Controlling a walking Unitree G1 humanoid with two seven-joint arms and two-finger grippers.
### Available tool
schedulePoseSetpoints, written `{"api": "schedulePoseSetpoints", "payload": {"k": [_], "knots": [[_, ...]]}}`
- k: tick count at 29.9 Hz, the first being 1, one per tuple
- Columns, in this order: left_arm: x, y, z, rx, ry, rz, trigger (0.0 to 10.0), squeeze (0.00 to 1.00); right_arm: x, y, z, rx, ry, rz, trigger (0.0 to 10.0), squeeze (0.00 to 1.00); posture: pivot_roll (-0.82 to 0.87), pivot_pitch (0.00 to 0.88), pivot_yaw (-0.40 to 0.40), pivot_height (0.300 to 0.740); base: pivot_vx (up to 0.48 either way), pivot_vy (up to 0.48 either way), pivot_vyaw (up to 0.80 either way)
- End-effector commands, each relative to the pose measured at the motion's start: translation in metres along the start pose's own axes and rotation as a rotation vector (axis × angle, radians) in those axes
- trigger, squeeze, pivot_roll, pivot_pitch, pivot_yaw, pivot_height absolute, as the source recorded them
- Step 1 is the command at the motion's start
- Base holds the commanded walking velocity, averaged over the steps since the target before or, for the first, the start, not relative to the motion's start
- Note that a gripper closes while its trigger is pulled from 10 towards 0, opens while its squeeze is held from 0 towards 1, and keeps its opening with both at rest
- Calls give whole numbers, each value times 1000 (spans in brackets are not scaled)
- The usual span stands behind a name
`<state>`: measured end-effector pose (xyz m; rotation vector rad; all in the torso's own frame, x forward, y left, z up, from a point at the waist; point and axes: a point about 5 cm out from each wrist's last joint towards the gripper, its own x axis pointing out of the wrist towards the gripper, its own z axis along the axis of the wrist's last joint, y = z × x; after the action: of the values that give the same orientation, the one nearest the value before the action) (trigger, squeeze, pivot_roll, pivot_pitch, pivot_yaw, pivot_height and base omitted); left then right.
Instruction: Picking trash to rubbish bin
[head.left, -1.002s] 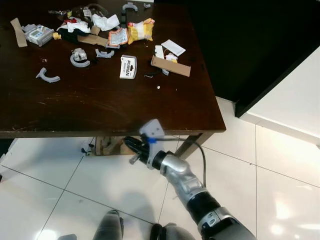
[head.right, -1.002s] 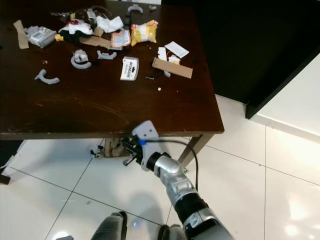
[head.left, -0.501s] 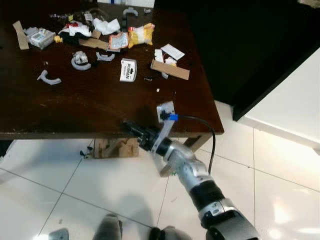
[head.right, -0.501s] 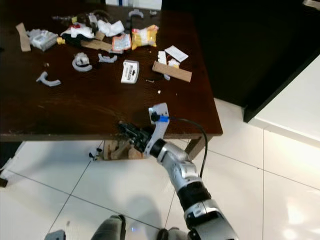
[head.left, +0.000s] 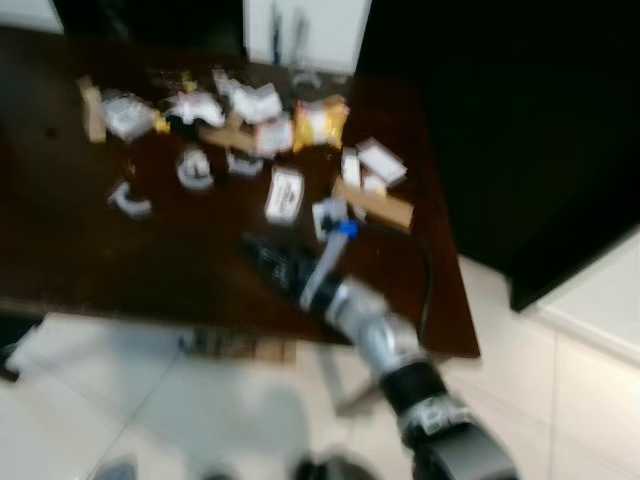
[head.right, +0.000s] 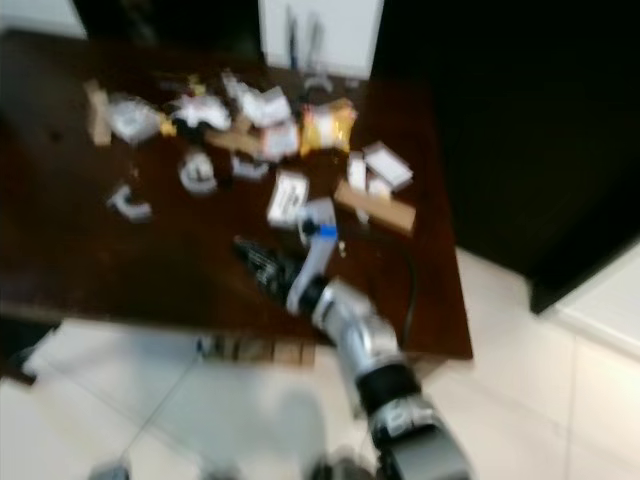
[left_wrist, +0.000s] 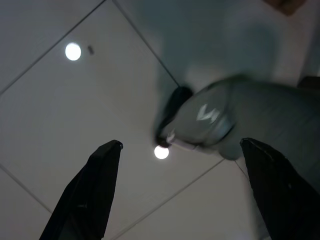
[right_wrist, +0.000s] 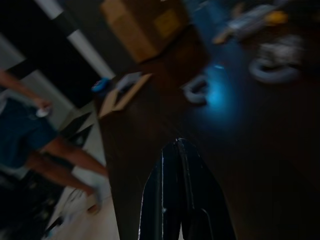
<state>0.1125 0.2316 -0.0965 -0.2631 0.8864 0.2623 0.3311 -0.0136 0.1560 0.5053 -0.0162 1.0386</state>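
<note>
right wrist view, right gripper (right_wrist: 179, 150) closed, above table (right_wrist: 250, 145)

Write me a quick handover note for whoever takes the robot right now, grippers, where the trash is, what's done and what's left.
Right gripper: shut, empty, reaching over the dark table just short of the white packet.
Left gripper: open, hanging idle above the floor tiles.
Trash: yellow snack bag, cardboard strip, wrappers and grey curved pieces lie scattered along the table's far half.
Done: nothing picked up.
Left: grasp each piece and carry it to the bin. Views are blurred.
</note>
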Motion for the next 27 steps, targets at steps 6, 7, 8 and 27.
{"api": "schedulePoseSetpoints", "payload": {"k": [6, 7, 8, 27], "knots": [[-7, 5, -20, -22, 76, 25, 10000, 0, 35, 29, -8, 80, -53, 36, 10000, 0, 378, 176, -126, 740, 321, 0, 258], [-7, 5, -21, -25, 78, 27, 10000, 0, 35, 28, -8, 75, -47, 23, 10000, 0, 378, 176, -126, 740, 255, 0, 0], [-7, 5, -21, -25, 78, 27, 10000, 0, 35, 28, -8, 75, -47, 23, 10000, 0, 378, 176, -126, 740, 255, 0, 0], [-8, 4, -24, -24, 88, 35, 10000, 0, 19, -20, 49, -195, -93, -211, 10000, 1000, 382, 177, -136, 740, 0, 0, 0]]}}
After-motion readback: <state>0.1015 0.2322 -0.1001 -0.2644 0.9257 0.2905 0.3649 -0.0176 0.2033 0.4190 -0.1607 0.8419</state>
